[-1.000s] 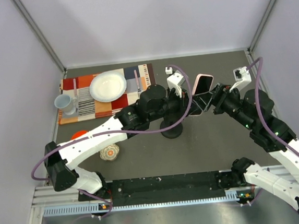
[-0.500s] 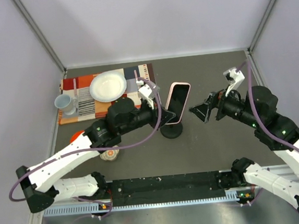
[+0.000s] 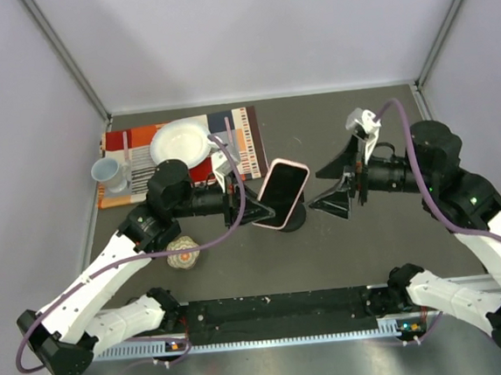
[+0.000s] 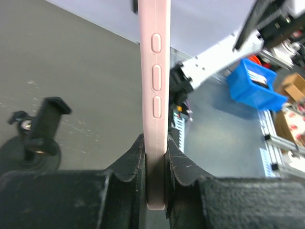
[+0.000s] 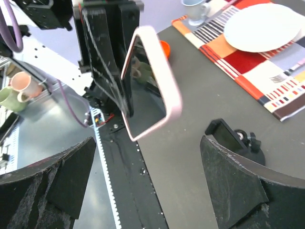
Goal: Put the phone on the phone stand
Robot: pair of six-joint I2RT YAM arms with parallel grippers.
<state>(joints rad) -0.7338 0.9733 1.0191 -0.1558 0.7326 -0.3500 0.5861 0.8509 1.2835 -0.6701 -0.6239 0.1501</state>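
The phone [image 3: 282, 192], black glass in a pale pink case, is pinched at one end by my left gripper [image 3: 245, 207], which is shut on it and holds it tilted in the air over the phone stand [image 3: 294, 222]. In the left wrist view the phone's pink edge [image 4: 155, 90] rises between the jaws of the left gripper [image 4: 155, 164], and the stand [image 4: 42, 126] is low at the left. My right gripper [image 3: 338, 182] is wide open and empty, to the right of the phone. Its wrist view shows the right gripper [image 5: 147, 157], the phone [image 5: 150, 88] and the stand [image 5: 233, 139].
A striped placemat [image 3: 140, 175] at the back left holds a white plate [image 3: 181, 143] and a pale mug [image 3: 107, 174]. A small round pale object [image 3: 184, 255] lies near the left arm. An orange object [image 5: 164, 47] sits under the left arm. Walls enclose the table.
The left gripper has carried the phone left and toward the near side, to above the stand. The right gripper has let go, moved slightly to the left and opened wide.
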